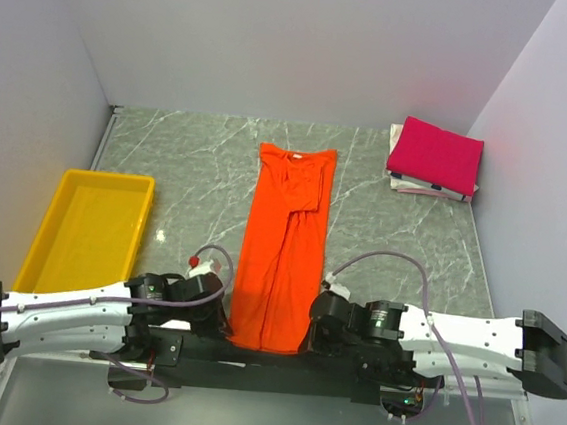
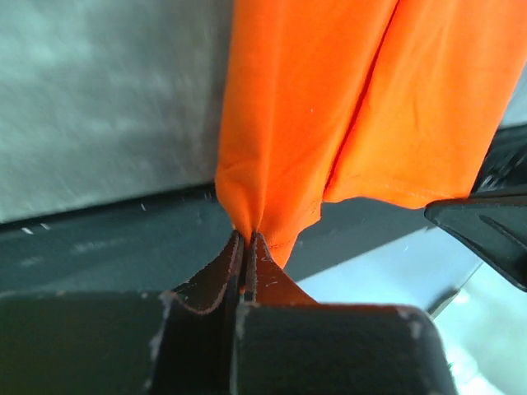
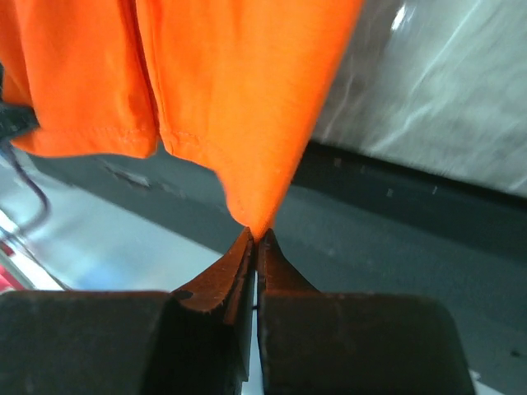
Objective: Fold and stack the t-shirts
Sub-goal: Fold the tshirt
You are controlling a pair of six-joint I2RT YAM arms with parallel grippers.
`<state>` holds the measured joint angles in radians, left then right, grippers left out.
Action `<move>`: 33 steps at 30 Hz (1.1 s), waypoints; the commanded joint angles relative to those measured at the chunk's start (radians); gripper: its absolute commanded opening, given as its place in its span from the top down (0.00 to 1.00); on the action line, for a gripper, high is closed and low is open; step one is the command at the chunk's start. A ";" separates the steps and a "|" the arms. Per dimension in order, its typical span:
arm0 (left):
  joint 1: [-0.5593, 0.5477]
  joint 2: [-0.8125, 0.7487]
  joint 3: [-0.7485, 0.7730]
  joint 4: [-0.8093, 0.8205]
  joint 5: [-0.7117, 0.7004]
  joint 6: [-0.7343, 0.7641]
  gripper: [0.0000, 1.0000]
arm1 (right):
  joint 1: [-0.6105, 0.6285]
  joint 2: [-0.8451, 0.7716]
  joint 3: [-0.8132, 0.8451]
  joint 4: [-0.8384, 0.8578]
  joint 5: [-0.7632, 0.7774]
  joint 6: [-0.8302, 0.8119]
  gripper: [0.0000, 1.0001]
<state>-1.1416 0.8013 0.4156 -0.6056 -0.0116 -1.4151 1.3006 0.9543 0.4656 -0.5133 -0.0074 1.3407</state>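
Observation:
The orange t-shirt (image 1: pixel 282 248) lies folded into a long narrow strip down the middle of the table, collar end far, hem over the near edge. My left gripper (image 1: pixel 225 319) is shut on the hem's near left corner; in the left wrist view the orange t-shirt (image 2: pixel 346 99) bunches into my left gripper (image 2: pixel 248 237). My right gripper (image 1: pixel 309 334) is shut on the near right corner, and the right wrist view has a point of the orange t-shirt (image 3: pixel 239 90) pinched in my right gripper (image 3: pixel 255 236). The pink t-shirt (image 1: pixel 435 155) lies folded at the far right.
A yellow plastic tray (image 1: pixel 53 231) sits at the left of the marble table (image 1: pixel 188 163). White cloth (image 1: pixel 407 185) peeks out beneath the pink shirt. Grey walls enclose the table on three sides. The dark mounting bar (image 1: pixel 249 362) runs along the near edge.

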 commanded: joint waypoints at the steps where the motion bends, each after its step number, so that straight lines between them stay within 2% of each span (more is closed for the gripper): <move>1: -0.098 0.024 0.025 0.006 -0.046 -0.116 0.99 | 0.064 0.035 0.039 -0.036 0.032 0.026 1.00; 5: -0.119 0.039 0.061 -0.028 -0.109 -0.131 0.99 | 0.089 0.092 0.067 -0.022 0.061 0.012 1.00; 9: -0.093 0.038 0.152 -0.066 -0.212 -0.079 0.99 | 0.043 0.113 0.145 -0.089 0.134 -0.061 1.00; 11: -0.035 0.059 0.195 -0.056 -0.225 -0.023 0.99 | -0.010 0.132 0.192 -0.114 0.164 -0.112 1.00; 15: 0.135 0.122 0.247 -0.003 -0.183 0.083 0.99 | -0.139 0.147 0.209 -0.061 0.150 -0.208 1.00; 19: 0.236 0.206 0.281 0.084 -0.142 0.156 1.00 | -0.248 0.198 0.257 -0.021 0.147 -0.310 1.00; 27: 0.371 0.446 0.391 0.207 -0.113 0.206 0.99 | -0.458 0.360 0.332 0.088 0.149 -0.413 1.00; 33: 0.439 0.581 0.508 0.231 -0.114 0.232 0.99 | -0.553 0.481 0.410 0.143 0.133 -0.460 1.00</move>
<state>-0.7269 1.3445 0.8413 -0.4381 -0.1280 -1.2217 0.7815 1.4017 0.8223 -0.4370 0.1116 0.9268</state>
